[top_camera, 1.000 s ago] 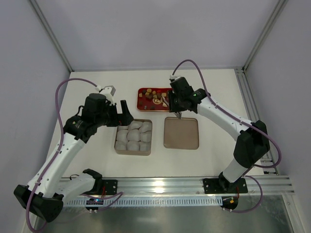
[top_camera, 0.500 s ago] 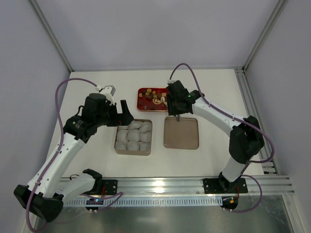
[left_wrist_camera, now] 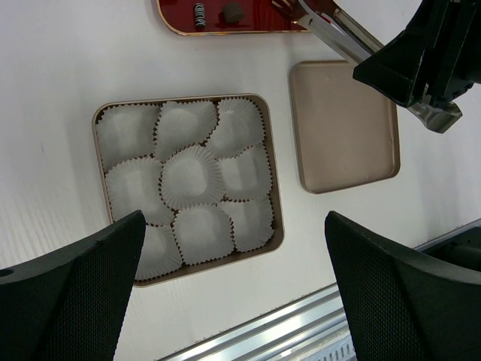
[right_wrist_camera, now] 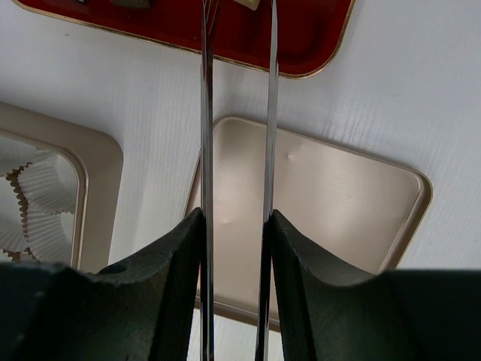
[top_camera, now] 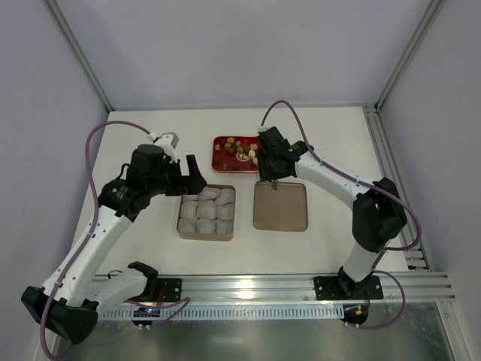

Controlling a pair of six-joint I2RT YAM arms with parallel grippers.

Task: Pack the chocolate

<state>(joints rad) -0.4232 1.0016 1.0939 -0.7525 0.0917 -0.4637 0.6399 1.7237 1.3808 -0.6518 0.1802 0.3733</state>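
readable text: none in any view
tin (left_wrist_camera: 275,197): no label or brand legible
tray (left_wrist_camera: 259,16), 12 o'clock of tin: no print legible
lid (left_wrist_camera: 346,128), 3 o'clock of tin: plain face, no marking legible
tweezers (right_wrist_camera: 207,113): no stamp or number legible
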